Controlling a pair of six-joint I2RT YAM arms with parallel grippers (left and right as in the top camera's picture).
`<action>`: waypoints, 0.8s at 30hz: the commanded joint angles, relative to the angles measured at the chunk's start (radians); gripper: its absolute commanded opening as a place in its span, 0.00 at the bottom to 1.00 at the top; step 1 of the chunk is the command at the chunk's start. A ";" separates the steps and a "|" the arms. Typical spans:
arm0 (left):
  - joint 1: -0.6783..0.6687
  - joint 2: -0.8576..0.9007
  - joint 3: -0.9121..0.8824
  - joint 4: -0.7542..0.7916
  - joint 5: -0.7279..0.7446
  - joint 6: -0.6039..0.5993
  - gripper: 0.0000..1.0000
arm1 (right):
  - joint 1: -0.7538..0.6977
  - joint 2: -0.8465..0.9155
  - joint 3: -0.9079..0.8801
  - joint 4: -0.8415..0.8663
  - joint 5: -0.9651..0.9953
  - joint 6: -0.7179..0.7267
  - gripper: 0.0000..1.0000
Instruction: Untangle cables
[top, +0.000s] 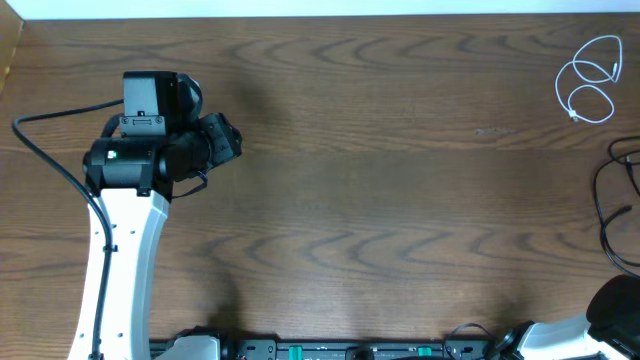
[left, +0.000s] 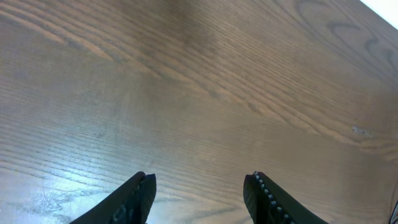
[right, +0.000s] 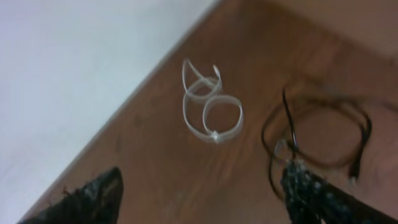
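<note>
Overhead, the right edge cuts off the black cable (top: 600, 210), the white cable (top: 590, 80) coils lengthwise top-to-bottom at upper right, and left claw (left: 199, 196) and right claw (right: 199, 193) both gape.

No text, label, brand, number or sign can be read in any of the views. The dark bar (top: 340, 351) along the near edge of the table (top: 380, 200) carries a few small green marks, too small to make out as letters or figures. The black housing (top: 125, 162) on the left arm shows one tiny green dot, which is not a legible sign.
</note>
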 joint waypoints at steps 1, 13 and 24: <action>0.003 0.006 -0.013 -0.002 -0.013 0.009 0.51 | 0.010 -0.006 0.010 -0.114 -0.013 -0.093 0.83; 0.003 0.006 -0.013 -0.001 -0.013 0.009 0.98 | 0.112 -0.112 0.010 -0.323 -0.256 -0.341 0.99; 0.003 0.006 -0.013 -0.002 -0.013 0.009 0.98 | 0.569 -0.363 0.010 -0.352 -0.175 -0.292 0.99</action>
